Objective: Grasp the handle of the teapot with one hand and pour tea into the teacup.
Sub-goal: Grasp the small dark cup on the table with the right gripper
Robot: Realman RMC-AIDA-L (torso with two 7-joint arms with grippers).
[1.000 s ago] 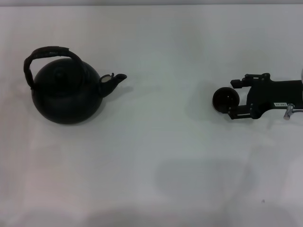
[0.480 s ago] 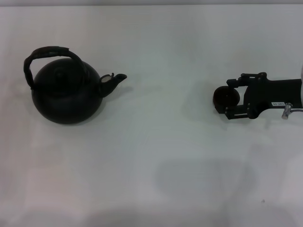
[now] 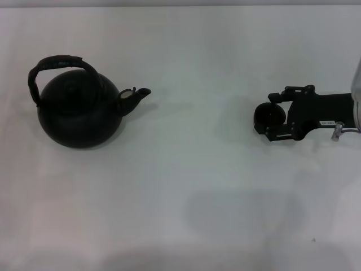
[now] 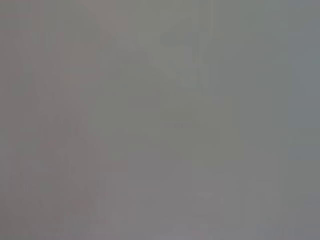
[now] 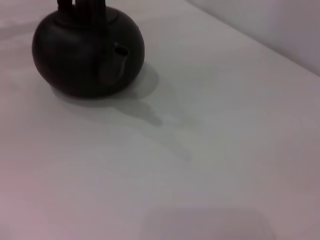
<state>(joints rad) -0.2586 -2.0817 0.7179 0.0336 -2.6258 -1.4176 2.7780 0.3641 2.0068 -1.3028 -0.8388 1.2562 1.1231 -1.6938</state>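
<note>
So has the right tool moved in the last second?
Yes: the right tool closed around the teacup and rose slightly, judged against the unmoved teapot.

Black tea things on a plain white tabletop (image 3: 186, 186)

The round matte black teapot (image 3: 78, 116) carries a dark, rough-textured arched handle (image 3: 56, 63) and a pale patch at its spout; the small bowl-shaped teacup (image 3: 268, 115) is dark brown-black, and the right gripper (image 3: 272, 114) beside it is black.
</note>
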